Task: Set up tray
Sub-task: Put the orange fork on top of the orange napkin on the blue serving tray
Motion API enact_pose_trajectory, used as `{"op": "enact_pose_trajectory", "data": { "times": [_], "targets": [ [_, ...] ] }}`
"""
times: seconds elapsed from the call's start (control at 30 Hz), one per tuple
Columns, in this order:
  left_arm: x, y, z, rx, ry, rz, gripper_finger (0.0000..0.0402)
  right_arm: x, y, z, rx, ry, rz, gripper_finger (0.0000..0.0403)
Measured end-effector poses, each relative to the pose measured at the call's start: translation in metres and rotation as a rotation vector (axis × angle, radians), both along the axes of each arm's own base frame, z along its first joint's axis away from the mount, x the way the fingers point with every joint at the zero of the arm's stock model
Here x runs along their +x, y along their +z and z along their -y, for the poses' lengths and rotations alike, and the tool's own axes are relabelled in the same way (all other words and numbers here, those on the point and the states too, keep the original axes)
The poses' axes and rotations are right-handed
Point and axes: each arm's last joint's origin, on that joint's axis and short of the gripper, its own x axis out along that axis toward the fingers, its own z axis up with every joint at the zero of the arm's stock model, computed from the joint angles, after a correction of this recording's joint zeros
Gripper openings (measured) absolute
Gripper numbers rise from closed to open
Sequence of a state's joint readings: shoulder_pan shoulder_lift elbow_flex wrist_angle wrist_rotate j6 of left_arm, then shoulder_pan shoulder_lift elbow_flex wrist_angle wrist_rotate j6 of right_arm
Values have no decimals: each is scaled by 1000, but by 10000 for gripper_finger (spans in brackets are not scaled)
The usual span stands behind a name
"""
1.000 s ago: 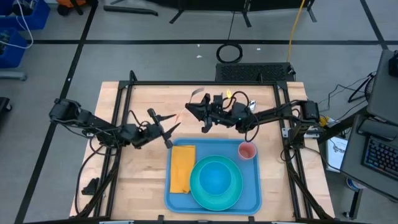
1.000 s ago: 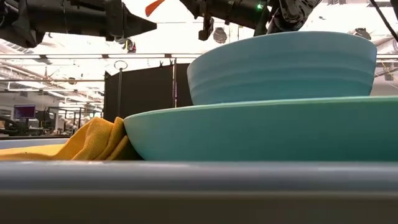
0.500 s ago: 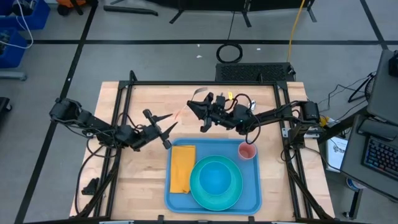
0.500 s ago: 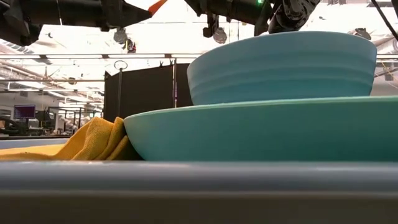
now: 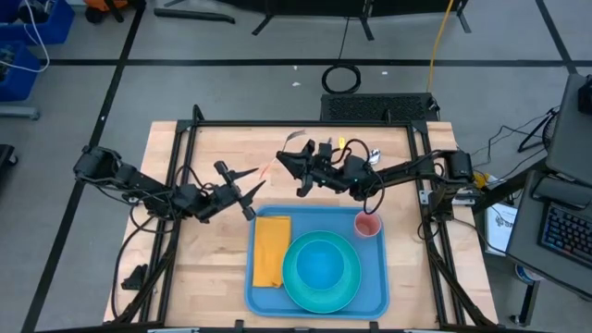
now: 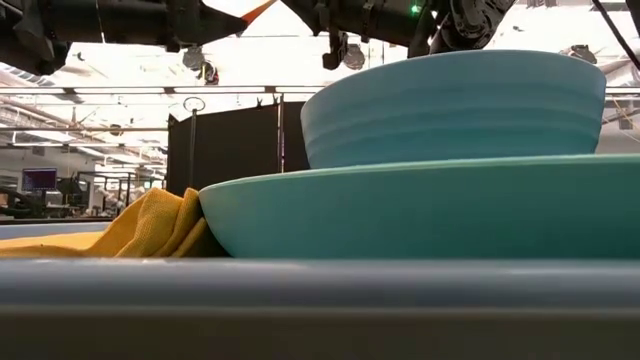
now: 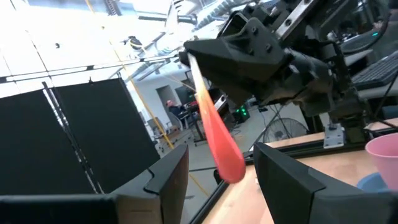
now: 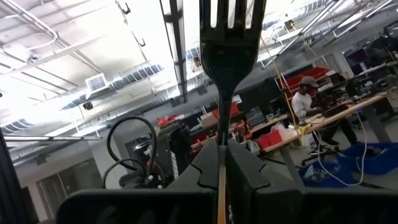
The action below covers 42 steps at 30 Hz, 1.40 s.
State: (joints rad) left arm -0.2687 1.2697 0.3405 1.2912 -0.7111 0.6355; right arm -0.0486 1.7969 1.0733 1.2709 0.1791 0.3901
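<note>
1. The tray (image 5: 374,294), a flat blue plastic rectangle with rounded corners and a raised rim, lies at the table's (image 5: 203,268) 6 o'clock edge.
2. On it sit a folded, soft orange-yellow napkin (image 5: 271,248) at 9 o'clock, a round glossy turquoise plate (image 5: 294,285) carrying a ribbed bowl (image 5: 322,261), and a small pink cup (image 5: 367,225) at 1 o'clock.
3. The right gripper (image 5: 290,159) hangs above bare wood at the tray's 12 o'clock, clenched on a fork (image 8: 226,37) with a slim orange handle and dark tines.
4. The left gripper (image 5: 248,188) hovers at the tray's 10 o'clock, its fingers (image 7: 165,180) parted around the fork's rounded handle end without touching it.
</note>
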Motion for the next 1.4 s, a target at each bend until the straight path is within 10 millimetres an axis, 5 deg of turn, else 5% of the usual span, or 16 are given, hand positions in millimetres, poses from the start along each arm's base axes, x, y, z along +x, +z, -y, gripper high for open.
{"op": "enact_pose_trajectory", "data": {
  "times": [0.83, 1.2, 1.4],
  "targets": [
    [1, -1, -4, -44, 21, 8, 181, 2, -4, -2, 35, 22, -14, 0],
    [2, -3, -2, -29, -17, -15, 53, 2, -4, -1, 37, 21, -23, 0],
    [1, -3, -4, -42, 21, -7, 17, 2, -3, -2, 35, 19, -21, 0]
  ]
}}
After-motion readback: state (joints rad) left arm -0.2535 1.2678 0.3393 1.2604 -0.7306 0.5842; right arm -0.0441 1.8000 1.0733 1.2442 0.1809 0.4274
